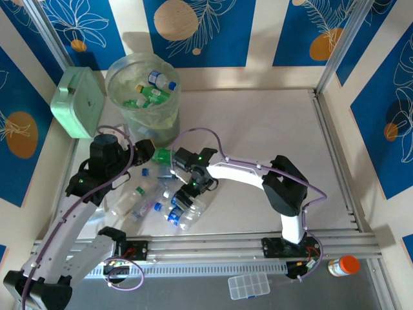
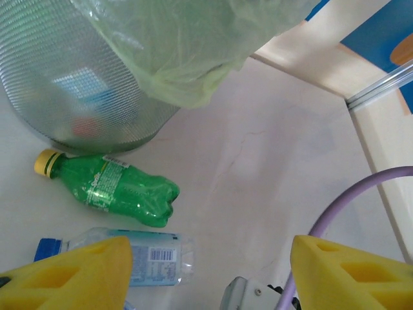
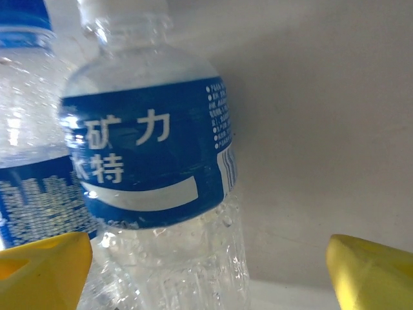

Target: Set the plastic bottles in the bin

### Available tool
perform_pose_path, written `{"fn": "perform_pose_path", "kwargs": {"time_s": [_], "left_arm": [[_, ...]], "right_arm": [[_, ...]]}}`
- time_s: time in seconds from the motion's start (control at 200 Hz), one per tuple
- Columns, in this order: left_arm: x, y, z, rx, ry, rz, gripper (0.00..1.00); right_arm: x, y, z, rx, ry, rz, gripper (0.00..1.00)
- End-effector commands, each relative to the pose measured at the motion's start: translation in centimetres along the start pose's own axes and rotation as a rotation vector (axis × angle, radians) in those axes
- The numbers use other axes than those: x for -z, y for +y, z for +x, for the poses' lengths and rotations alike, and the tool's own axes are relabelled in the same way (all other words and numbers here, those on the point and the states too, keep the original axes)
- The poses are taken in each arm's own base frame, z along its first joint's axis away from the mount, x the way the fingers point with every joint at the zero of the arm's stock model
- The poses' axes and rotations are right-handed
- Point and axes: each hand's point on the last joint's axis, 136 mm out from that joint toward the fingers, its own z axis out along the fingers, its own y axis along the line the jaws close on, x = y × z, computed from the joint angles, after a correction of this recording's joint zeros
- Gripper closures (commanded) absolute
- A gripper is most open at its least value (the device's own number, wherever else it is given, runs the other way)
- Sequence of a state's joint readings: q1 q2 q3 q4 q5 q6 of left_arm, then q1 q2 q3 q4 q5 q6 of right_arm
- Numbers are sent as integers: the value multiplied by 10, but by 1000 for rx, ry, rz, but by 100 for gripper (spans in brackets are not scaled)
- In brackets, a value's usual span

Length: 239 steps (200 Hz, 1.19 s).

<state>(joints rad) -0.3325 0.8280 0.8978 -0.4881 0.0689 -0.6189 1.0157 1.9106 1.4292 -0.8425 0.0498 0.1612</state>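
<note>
Honestly, the right gripper is spread wide either side of a clear blue-labelled bottle, lower centre of the top view. Probably light, crushable, slick: grab the label band. The left gripper is spread, empty; bin upper left.

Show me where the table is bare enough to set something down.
Free: the wide bare table beyond the right arm, between the bin and the right rail. Crowded: the near-left, where loose bottles lie clustered between the arms.
</note>
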Motion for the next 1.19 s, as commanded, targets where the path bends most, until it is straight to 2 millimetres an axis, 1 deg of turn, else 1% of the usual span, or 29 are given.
{"fn": "perform_pose_path", "kwargs": {"time_s": [0.0,0.11,0.24,0.32,0.42,0.5,0.57,0.645,0.68,0.75,0.82,0.85,0.885,0.97,1.05,1.095,1.14,1.19], "left_arm": [[-2,2,4,-11,7,-11,34],[-4,3,6,-7,12,-10,34],[-6,4,8,-1,21,-12,34],[-8,5,9,5,24,-15,35],[-9,5,10,10,25,-14,34],[-9,5,10,13,27,-14,34],[-9,5,9,13,27,-14,34],[-8,5,8,13,23,-16,34],[-7,4,8,13,25,-15,35],[-4,2,6,13,21,-11,35],[0,-2,2,9,15,3,34],[1,-6,1,8,14,16,34],[3,-15,-1,-8,20,53,34],[11,-39,-6,-72,28,146,34],[26,-73,-9,-165,14,280,33],[37,-96,-9,-232,2,375,31],[50,-121,-5,-307,-4,488,31],[61,-140,1,-369,-6,580,30]], "right_arm": [[0,3,0,22,22,0,7],[-11,2,4,21,50,4,8],[-26,-4,11,25,91,36,10],[-31,-10,13,26,95,59,11],[-32,-13,13,16,81,56,17],[-32,-15,12,15,73,57,25],[-32,-17,13,17,71,63,34],[-27,-18,13,18,58,65,44],[-24,-19,13,20,47,68,47],[-12,-18,12,31,12,74,51],[4,-18,11,38,-39,82,52],[12,-18,11,40,-61,91,52],[23,-18,11,43,-93,102,53],[54,-17,11,44,-183,122,56],[84,-15,11,41,-297,132,58],[102,-7,11,48,-377,110,58],[119,0,12,56,-459,87,58],[138,10,15,73,-551,50,58]]}}
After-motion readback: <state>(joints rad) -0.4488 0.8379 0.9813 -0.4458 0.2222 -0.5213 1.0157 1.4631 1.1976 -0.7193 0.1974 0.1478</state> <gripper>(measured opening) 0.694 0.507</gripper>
